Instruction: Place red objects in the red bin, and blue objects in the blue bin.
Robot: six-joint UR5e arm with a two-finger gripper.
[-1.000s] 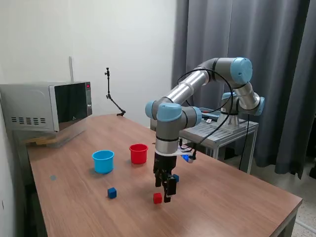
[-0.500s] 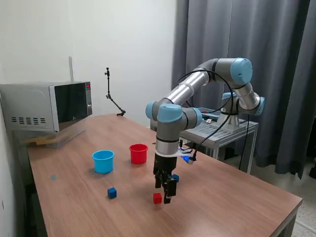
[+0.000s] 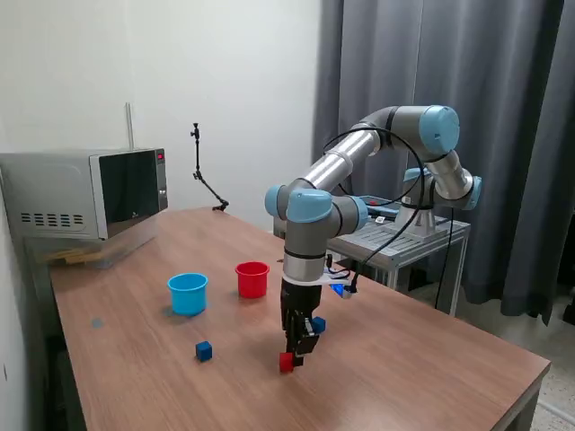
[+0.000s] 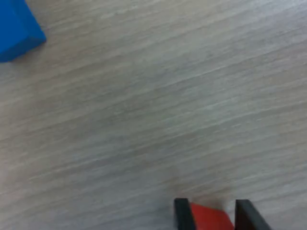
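Pincer point(image 3: 289, 356) is now sitting lower than a moment ago, down at the table point(image 3: 422, 359), and its two dark fingers point(image 4: 182, 215) are standing on either side of the red cube point(image 3: 286, 362). In the wrist view the red cube point(image 4: 208, 218) is lying between them, touching or nearly so, though whether they are squeezing it I cannot tell. Everything else is keeping its place.

A dark blue cube point(image 3: 319, 324) is resting just behind the pincer, half hidden by it; the wrist view is catching a corner of blue cube point(image 4: 19, 31) well apart from the red one. A second blue cube point(image 3: 204, 350) is lying toward the exterior view's left, well clear of the arm. Farther back the red cup point(image 3: 252, 279) and the light blue cup point(image 3: 188, 294) are standing upright near each other, not touching, with bare wood between them and the cubes. Bare wood is lying just beyond the red cube; the right side is showing open wood. A microwave point(image 3: 85, 193) is occupying the far left corner.
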